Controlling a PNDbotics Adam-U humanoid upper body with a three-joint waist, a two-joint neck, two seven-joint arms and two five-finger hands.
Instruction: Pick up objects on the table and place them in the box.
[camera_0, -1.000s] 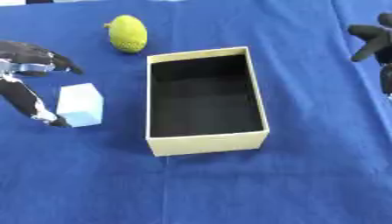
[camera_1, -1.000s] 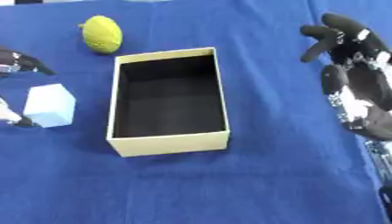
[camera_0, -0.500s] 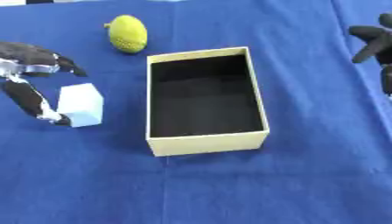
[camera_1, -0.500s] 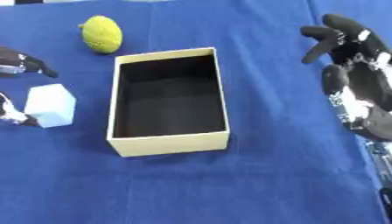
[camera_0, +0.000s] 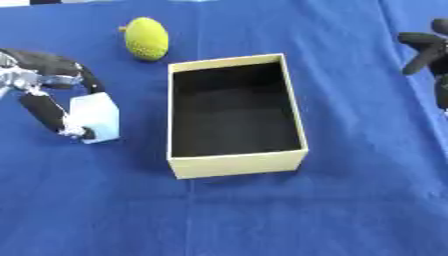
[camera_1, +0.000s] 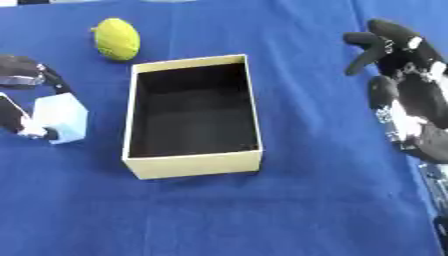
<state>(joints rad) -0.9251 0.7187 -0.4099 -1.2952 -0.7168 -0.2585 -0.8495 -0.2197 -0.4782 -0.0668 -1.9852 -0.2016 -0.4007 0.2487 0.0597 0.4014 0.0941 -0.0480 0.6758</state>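
A pale white cube (camera_0: 96, 117) lies tilted on the blue cloth, left of the box. My left hand (camera_0: 44, 82) comes in from the left edge and is curled round it, with the fingers (camera_0: 80, 75) over the cube's top corner and the thumb along its left side down to the lower corner. The open cream cardboard box (camera_0: 238, 165) with a dark, empty inside stands in the middle. A yellow-green bumpy fruit (camera_0: 146, 38) sits beyond the box's far left corner. My right hand (camera_1: 409, 102) is held open at the right edge, fingers up, apart from everything.
A blue cloth (camera_0: 245, 220) covers the whole table. The box's long sides run left to right, slightly askew.
My left hand has closed in on the cube, which has tipped and shifted slightly towards the box. The right hand, the box and the fruit have stayed put.
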